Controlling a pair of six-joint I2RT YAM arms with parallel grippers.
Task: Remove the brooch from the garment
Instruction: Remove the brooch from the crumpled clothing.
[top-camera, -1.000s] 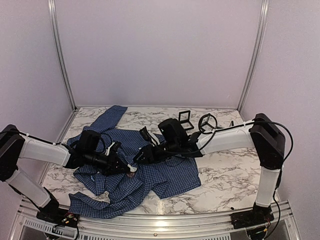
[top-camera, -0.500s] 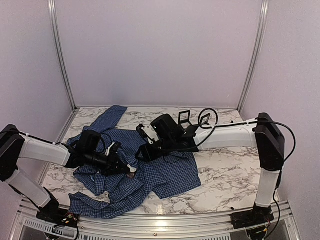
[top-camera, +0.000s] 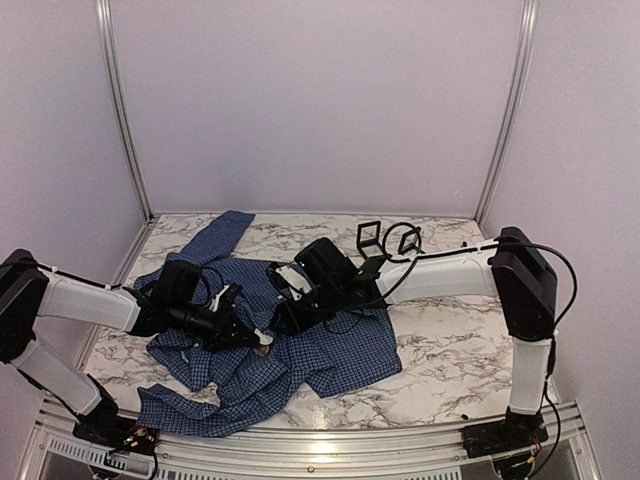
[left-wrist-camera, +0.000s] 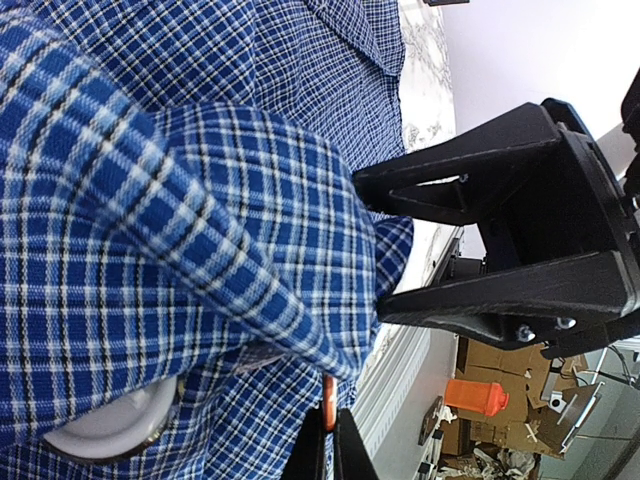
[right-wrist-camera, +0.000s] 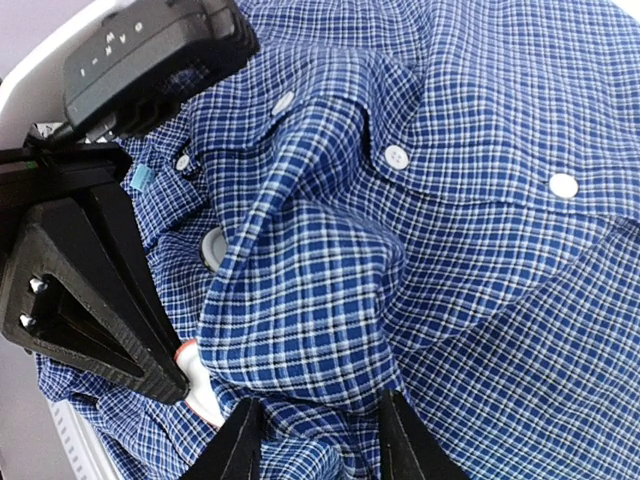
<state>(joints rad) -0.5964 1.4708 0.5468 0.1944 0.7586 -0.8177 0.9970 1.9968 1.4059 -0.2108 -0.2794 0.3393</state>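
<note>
Left claw looks pinched shut on the brooch, near-left on the garment. Right claw straddles a fold just right of it, fingers apart. The brooch is probably tiny, light and rigid, and the cloth's floppy, so pin the fabric right beside it.

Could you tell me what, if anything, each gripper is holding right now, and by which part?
The left gripper appears shut on the brooch, pinching its orange edge. The right gripper is open astride a fold of the garment.
</note>
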